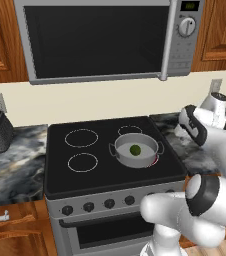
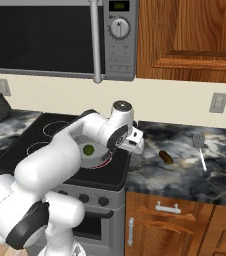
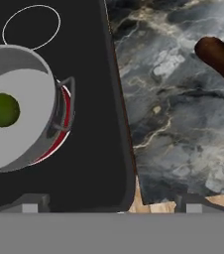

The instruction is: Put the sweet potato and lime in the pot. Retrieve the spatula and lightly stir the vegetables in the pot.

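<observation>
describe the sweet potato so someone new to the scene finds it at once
Start at the stove, then look to the marbled grey counter on its right. The sweet potato lies there alone, between the stove edge and the spatula. It is a small oblong brown lump, unlike the round green lime sitting in the pot.

A home kitchen is being shown — a black stove (image 1: 110, 155) is being flanked by marbled tabletop (image 2: 185, 165), a microwave (image 1: 110, 37) and wooden cabinets (image 2: 190, 35) being mounted above.
</observation>
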Robot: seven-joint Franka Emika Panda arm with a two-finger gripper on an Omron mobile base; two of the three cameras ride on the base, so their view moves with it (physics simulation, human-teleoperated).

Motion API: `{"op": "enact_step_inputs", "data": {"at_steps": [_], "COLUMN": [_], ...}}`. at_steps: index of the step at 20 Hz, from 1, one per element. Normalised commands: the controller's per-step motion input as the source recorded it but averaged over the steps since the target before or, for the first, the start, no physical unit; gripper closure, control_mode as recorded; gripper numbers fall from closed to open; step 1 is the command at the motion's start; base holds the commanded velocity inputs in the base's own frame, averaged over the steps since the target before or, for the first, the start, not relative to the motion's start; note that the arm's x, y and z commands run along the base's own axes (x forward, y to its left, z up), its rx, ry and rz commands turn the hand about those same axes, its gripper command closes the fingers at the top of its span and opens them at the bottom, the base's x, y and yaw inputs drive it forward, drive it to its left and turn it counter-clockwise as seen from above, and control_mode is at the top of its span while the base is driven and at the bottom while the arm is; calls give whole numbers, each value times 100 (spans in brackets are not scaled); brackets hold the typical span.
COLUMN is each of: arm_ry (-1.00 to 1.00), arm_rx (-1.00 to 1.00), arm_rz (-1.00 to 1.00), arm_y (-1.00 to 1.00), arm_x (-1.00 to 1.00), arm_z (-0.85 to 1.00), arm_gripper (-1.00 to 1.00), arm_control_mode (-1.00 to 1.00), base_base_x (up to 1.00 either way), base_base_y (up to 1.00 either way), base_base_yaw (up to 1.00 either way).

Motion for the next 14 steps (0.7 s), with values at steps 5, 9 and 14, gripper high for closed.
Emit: {"op": "enact_step_inputs", "data": {"at_steps": [5, 9, 14], "arm_ry": [20, 11, 8], "arm_rx": [0, 2, 1], "arm_rz": [-6, -1, 0], "arm_y": [-97, -96, -60], "arm_x": [19, 8, 8], "arm_z": [0, -23, -41], "arm_gripper": [-100, -100, -100], "arm_control_mode": [-100, -100, -100], "base_base_x": [0, 0, 0], "base_base_y": [0, 0, 0], "base_base_yaw": [0, 0, 0]}}
